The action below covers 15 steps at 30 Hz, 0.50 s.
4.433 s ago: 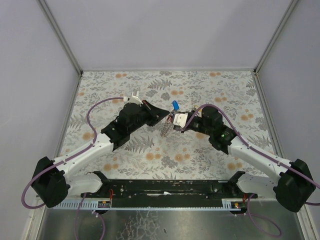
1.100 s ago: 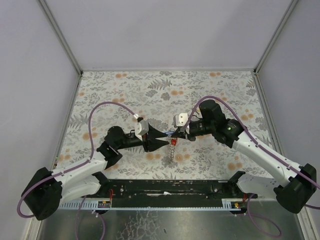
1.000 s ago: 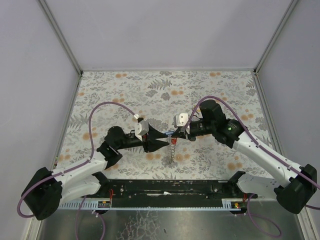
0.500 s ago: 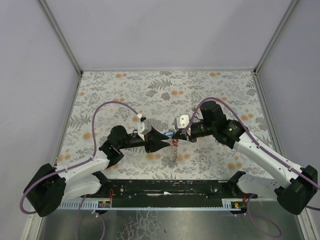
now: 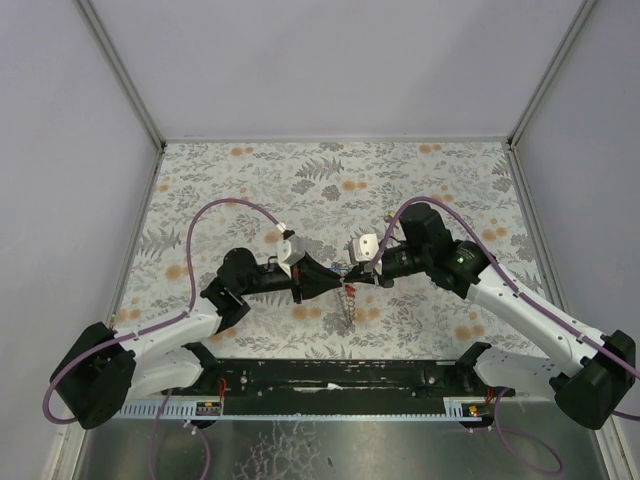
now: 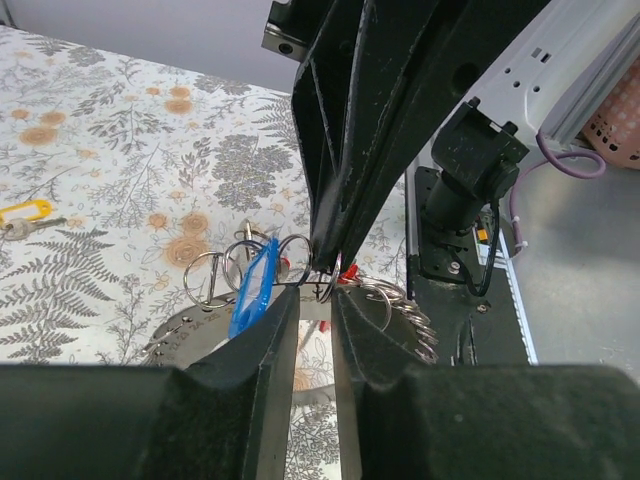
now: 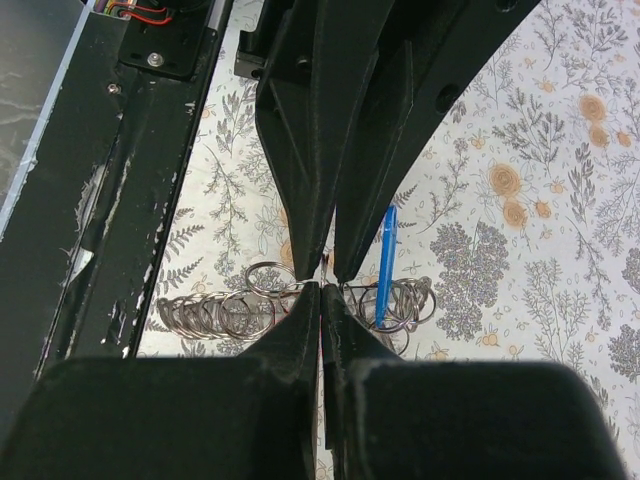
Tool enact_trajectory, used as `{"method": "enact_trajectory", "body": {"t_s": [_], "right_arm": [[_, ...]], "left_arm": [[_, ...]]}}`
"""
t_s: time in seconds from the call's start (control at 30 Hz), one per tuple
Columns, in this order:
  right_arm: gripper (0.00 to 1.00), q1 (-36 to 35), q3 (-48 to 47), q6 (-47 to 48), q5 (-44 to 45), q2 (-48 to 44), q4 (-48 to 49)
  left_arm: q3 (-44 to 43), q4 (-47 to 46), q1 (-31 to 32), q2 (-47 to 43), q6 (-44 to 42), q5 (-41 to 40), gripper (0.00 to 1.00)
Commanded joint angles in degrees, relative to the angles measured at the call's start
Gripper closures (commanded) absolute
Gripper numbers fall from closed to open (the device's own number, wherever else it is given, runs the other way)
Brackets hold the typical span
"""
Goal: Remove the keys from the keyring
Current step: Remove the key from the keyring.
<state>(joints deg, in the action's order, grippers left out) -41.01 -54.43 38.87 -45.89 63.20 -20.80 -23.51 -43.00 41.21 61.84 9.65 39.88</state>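
Left arm point(image 5: 168, 336), right arm point(image 5: 520, 308): white links, black joints, bulky black shoulder housings. Purple cable point(image 5: 215, 208) along each arm. Small white camera block point(image 5: 371, 246) at each wrist. Left claw point(image 5: 336, 281), right claw point(image 5: 352, 279): matte black, long tapered fingers point(image 6: 250, 370), scuffed edges.

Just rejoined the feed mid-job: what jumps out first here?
The two grippers meet tip to tip over the middle of the floral cloth, the right gripper shut on the coiled grey metal keyring, the left gripper facing it. A blue plastic key tag hangs at the ring; a yellow-tagged key lies apart on the cloth.
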Motion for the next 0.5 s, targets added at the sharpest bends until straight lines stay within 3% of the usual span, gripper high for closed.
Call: {"method": "enact_trajectory", "body": {"t_s": [0.0, 0.47], "right_arm": [[1.00, -0.8, -0.3, 0.8, -2.0, -1.1, 2.0], [1.00, -0.8, -0.7, -1.2, -1.6, -0.6, 2.9]], "left_arm": [[-1.2, -5.6, -0.2, 0.5, 1.9, 1.6, 0.83], [-1.4, -6.6, 0.0, 1.1, 3.2, 5.4, 0.85]]}}
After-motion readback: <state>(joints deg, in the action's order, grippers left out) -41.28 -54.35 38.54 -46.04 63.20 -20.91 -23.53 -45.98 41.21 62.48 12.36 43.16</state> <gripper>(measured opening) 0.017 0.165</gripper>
